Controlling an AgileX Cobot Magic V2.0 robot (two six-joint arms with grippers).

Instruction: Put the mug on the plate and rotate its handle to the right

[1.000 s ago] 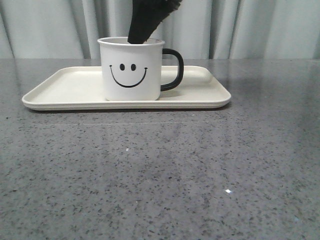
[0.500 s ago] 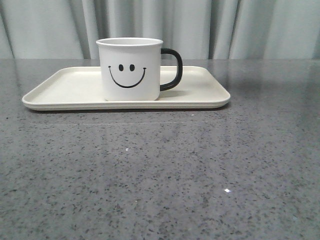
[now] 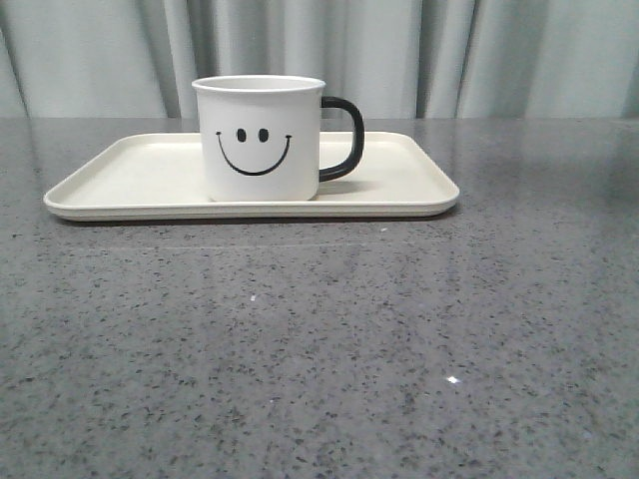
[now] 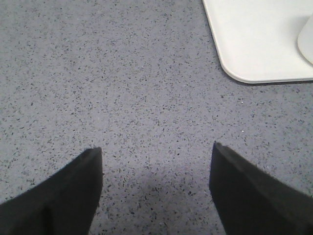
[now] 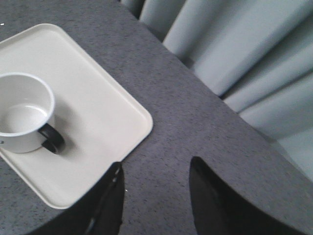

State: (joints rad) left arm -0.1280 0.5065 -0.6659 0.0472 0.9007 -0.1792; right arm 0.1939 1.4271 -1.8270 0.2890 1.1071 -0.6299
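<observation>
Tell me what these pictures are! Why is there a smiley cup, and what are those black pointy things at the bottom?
These pictures come from a robot with two arms. One camera looks forward over a grey speckled table. There you see the mug with a smiley face standing on a cream plate, shaped like a tray. Its black handle points to the right.

The other two cameras sit on the robot's wrists, looking down past its fingers. The black pointy things are those fingers. The left hand is open over bare table, with a corner of the plate nearby. The right hand is open too, looking down at the mug, which is empty, and grey curtains behind the table.

Neither hand holds anything.
</observation>
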